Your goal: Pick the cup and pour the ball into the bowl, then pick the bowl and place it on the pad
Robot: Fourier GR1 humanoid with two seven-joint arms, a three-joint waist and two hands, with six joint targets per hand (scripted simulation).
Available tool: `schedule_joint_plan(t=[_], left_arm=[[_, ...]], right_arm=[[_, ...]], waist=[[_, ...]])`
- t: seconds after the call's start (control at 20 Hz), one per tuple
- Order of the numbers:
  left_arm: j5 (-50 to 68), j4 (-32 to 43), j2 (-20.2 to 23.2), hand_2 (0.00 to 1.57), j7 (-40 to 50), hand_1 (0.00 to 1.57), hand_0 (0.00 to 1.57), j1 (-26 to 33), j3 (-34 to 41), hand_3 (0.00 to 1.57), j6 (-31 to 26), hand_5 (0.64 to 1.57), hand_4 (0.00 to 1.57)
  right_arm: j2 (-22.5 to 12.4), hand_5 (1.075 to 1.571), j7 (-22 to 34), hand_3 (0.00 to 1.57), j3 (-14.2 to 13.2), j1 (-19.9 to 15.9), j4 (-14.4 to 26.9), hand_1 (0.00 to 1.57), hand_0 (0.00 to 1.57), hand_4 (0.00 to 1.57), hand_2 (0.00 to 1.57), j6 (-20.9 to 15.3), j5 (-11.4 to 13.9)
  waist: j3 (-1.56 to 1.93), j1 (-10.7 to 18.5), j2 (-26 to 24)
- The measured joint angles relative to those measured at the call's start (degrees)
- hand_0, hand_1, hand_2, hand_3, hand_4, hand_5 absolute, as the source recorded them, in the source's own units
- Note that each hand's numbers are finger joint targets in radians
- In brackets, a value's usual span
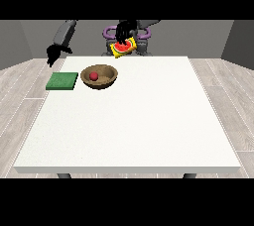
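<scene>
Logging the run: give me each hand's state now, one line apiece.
Hand at the view's right: shut on the cup, held above the table's far edge.
Hand at the view's left: holds nothing; fingers cannot be told.

The robot had grey upper arms [64, 32] that were smooth and rounded, each ending in a black hand: one at the view's left [52, 53], one near the centre [124, 32]. Purple ring-shaped parts [107, 33] curved at either side of its dark grey torso [142, 46].
</scene>
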Motion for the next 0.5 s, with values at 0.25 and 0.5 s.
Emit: schedule_joint_plan(t=[0.25, 0.5], left_arm=[[-3.8, -0.1, 0.5, 1.57, -2.0, 1.16, 1.16, -0.4, -3.9, 1.57, -4.7, 1.542, 1.13], [-7.1, -1.1, 1.4, 1.57, -4.9, 1.45, 1.45, -1.8, -4.1, 1.57, -7.8, 1.547, 1.09]], right_arm=[[0.4, 1.530, 0.3, 0.25, 0.4, -0.3, -0.2, 0.00, 0.00, 0.42, 0.10, -0.1, 0.0], [-0.1, 1.529, 0.5, 0.41, 0.5, -0.9, -0.8, 0.00, 0.00, 0.43, 0.30, 0.4, -0.3]], waist=[[-0.01, -0.7, -0.1], [0.00, -1.1, 0.1]])
